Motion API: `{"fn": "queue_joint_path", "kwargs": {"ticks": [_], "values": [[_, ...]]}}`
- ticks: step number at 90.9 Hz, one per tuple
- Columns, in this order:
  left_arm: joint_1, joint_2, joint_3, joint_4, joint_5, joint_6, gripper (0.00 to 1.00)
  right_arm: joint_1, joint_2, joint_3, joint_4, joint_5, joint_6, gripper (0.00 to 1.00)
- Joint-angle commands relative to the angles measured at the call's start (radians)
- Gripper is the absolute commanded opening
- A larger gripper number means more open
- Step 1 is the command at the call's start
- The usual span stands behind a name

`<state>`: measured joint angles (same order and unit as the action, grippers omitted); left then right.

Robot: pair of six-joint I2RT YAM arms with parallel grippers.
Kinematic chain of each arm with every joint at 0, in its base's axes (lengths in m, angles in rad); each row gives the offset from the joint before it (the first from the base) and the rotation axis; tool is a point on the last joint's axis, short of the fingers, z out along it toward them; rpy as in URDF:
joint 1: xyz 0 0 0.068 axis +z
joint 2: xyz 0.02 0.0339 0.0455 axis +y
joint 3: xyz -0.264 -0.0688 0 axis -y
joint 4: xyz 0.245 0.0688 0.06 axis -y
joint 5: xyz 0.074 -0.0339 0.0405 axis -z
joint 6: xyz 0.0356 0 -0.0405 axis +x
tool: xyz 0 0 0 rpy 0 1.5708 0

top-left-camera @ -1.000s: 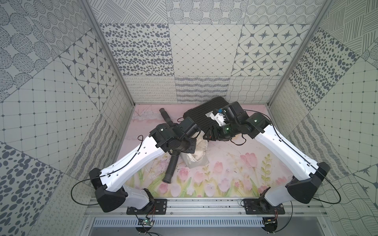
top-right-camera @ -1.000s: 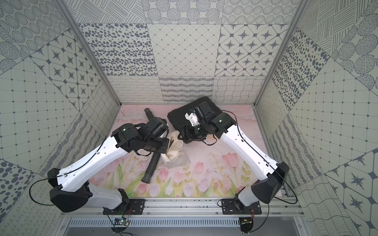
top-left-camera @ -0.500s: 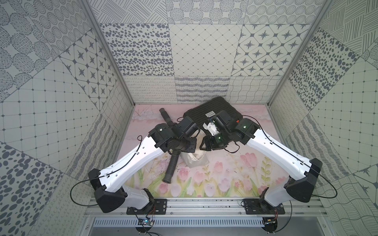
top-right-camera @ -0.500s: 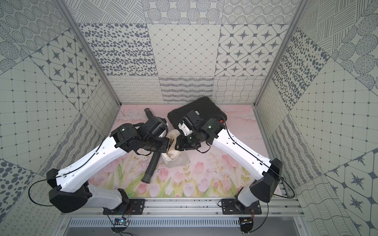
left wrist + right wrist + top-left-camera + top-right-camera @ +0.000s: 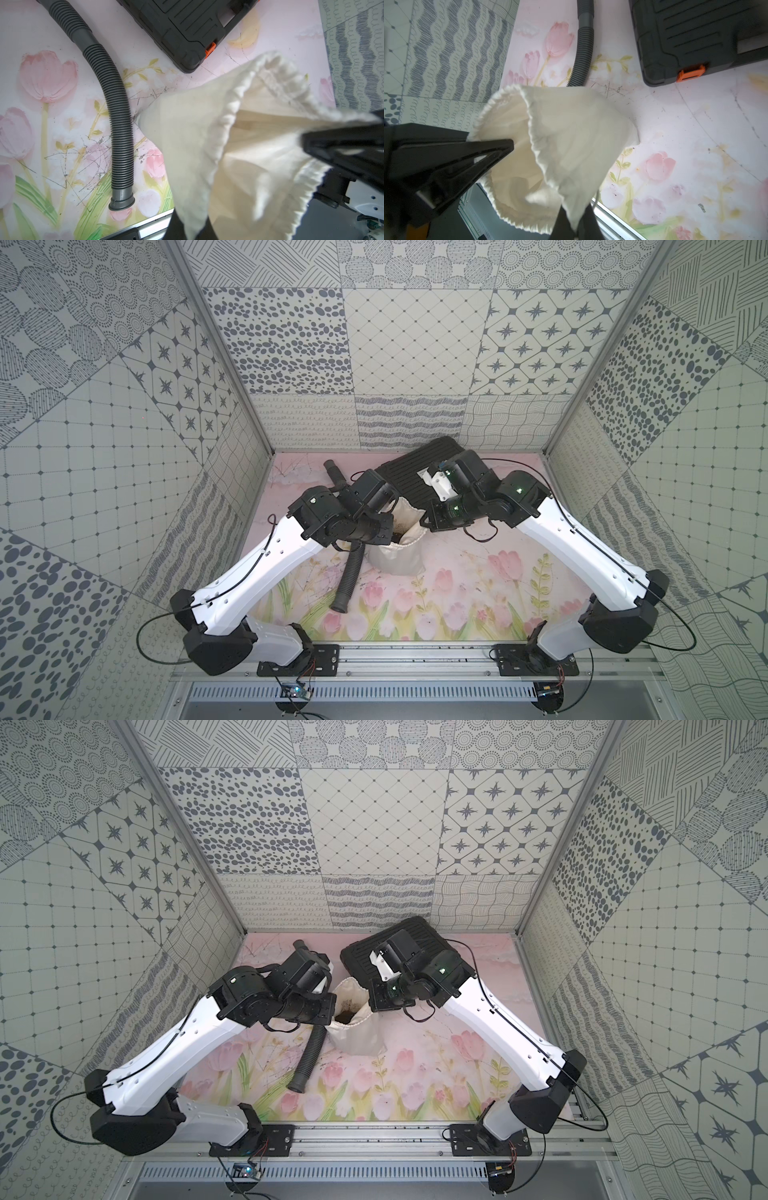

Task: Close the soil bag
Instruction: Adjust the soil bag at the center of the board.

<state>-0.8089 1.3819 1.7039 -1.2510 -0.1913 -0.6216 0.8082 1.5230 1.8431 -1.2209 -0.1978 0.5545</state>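
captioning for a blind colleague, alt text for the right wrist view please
The right gripper pinches one edge of the open soil bag, while the left gripper clamps the opposite rim. Nearby lie a black case and a hose on a floral mat.

Black case (image 5: 405, 479) near grey ribbed hose (image 5: 348, 578)

The rim of the soil bag (image 5: 197, 135) ran off the left wrist view; overhead, the left arm (image 5: 257, 572) hid the middle of the hose (image 5: 348, 580).
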Motion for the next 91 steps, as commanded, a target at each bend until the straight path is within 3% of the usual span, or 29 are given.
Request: {"fn": "queue_joint_path", "kwargs": {"ticks": [1, 29, 42, 48, 56, 67, 91], "values": [[0.020, -0.017, 0.075, -0.115, -0.024, -0.018, 0.00, -0.018, 0.022, 0.142, -0.121, 0.039, -0.061, 0.00], [0.022, -0.098, 0.056, -0.112, 0.030, -0.165, 0.00, -0.021, 0.181, 0.473, -0.428, 0.003, -0.134, 0.00], [0.025, -0.049, 0.089, -0.123, 0.097, -0.128, 0.00, -0.021, 0.156, 0.399, -0.422, -0.005, -0.158, 0.00], [0.024, -0.071, -0.004, -0.084, 0.143, -0.175, 0.00, -0.020, 0.126, 0.303, -0.367, -0.042, -0.163, 0.00], [0.024, -0.182, -0.232, 0.037, 0.163, -0.294, 0.00, -0.020, 0.098, 0.180, -0.299, -0.071, -0.163, 0.00], [0.024, -0.307, -0.380, 0.105, 0.109, -0.379, 0.00, -0.022, 0.112, 0.161, -0.271, -0.076, -0.178, 0.00], [0.025, -0.242, -0.178, 0.050, 0.014, -0.237, 0.00, -0.021, 0.170, 0.264, -0.235, -0.148, -0.192, 0.00]]}}
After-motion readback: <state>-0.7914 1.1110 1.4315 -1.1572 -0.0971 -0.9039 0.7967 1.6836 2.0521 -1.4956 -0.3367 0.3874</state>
